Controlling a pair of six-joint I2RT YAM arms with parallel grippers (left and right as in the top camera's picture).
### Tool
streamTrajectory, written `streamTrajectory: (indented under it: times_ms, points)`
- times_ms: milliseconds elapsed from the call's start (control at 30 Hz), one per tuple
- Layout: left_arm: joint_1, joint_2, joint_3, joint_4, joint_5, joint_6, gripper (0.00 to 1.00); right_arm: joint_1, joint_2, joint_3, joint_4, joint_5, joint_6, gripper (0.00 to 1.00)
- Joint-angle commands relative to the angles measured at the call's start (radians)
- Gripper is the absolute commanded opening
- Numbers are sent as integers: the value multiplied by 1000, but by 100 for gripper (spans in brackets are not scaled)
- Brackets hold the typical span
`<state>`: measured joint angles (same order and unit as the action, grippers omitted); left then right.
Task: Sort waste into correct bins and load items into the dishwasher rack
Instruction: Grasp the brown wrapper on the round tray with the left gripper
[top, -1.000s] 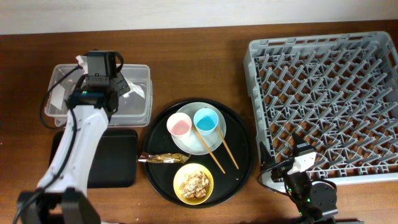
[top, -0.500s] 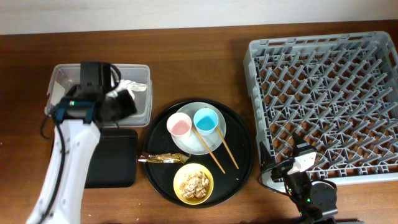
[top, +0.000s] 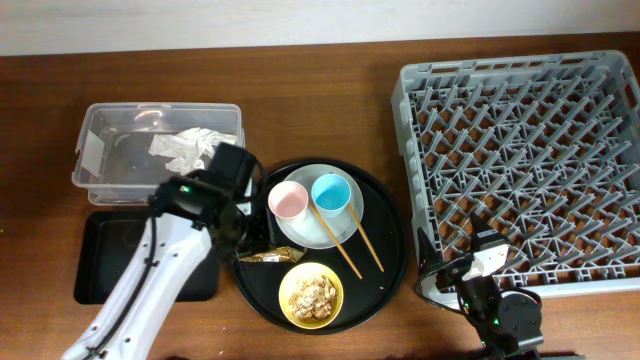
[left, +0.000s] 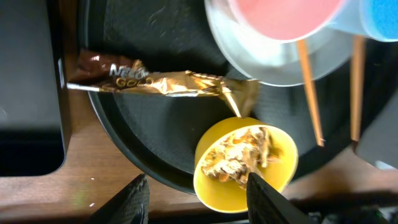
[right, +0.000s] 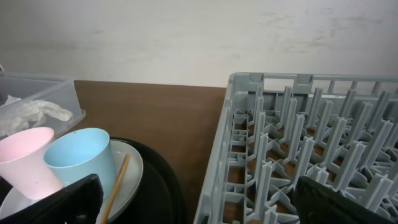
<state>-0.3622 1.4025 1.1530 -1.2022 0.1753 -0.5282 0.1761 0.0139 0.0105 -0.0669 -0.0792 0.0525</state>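
My left gripper (top: 247, 233) is open and empty, hovering over the near-left part of the round tray. In the left wrist view its right finger overlaps the yellow bowl (left: 245, 167) of beige food scraps (left: 239, 152), just below the brown shiny wrapper (left: 158, 79). The wrapper (top: 268, 256) and the bowl (top: 311, 293) also show in the overhead view. The pink cup (top: 287, 201), blue cup (top: 330, 193) and chopsticks (top: 345, 240) rest on the pale plate (top: 322, 230). Crumpled white paper (top: 185, 148) lies in the clear tub (top: 110, 150). My right gripper (top: 462, 262) is open and empty beside the grey rack (top: 525, 170).
The shallow black tray (top: 105, 265) lies in front of the tub, partly under my left arm. The big round black tray (top: 385, 270) holds the dishes between the bins and the rack. The right wrist view shows the rack wall (right: 227, 143) close by.
My left arm has swung from above the clear tub to the right and forward, over the round tray by the wrapper. The white paper now lies in the tub. The right arm is still.
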Motion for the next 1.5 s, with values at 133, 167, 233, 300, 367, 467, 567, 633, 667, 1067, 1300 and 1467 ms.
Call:
streamTrajectory:
  times_ms: [133, 167, 233, 300, 367, 467, 567, 633, 667, 1067, 1300, 1467]
  points:
    - [-22, 0, -179, 161, -80, -427, 49, -6, -7, -5, -5, -6, 8, 99]
    - [-22, 0, -209, 212, -79, -462, 49, -6, -7, -5, -5, -6, 8, 99]
    - [-22, 0, -261, 297, -79, -512, 50, -6, -7, -5, -5, -6, 8, 99]
    - [-22, 0, -306, 366, -79, -549, 50, -6, -7, -5, -5, -6, 9, 99]
    - [-22, 0, -338, 426, -80, -560, 51, -6, -7, -5, -5, -6, 8, 99]
    - [-22, 2, -358, 469, -112, -561, 55, -6, -7, -5, -5, -6, 8, 99]
    - [-22, 5, -367, 470, -122, -591, 57, -6, -7, -5, -5, -6, 8, 99]
    - [-22, 5, -369, 468, -136, -594, 57, -6, -7, -5, -5, -6, 8, 99]
    - [-22, 5, -369, 468, -143, -594, 57, -6, -7, -5, -5, -6, 8, 99]
    - [-24, 51, -369, 469, -154, -594, 56, -6, -7, -5, -5, -6, 8, 99]
    - [-23, 106, -369, 514, -154, -593, 35, -6, -7, -5, -5, -6, 8, 99]
    - [-20, 99, -359, 535, -176, -592, 20, -6, -7, -5, -5, -6, 8, 99]
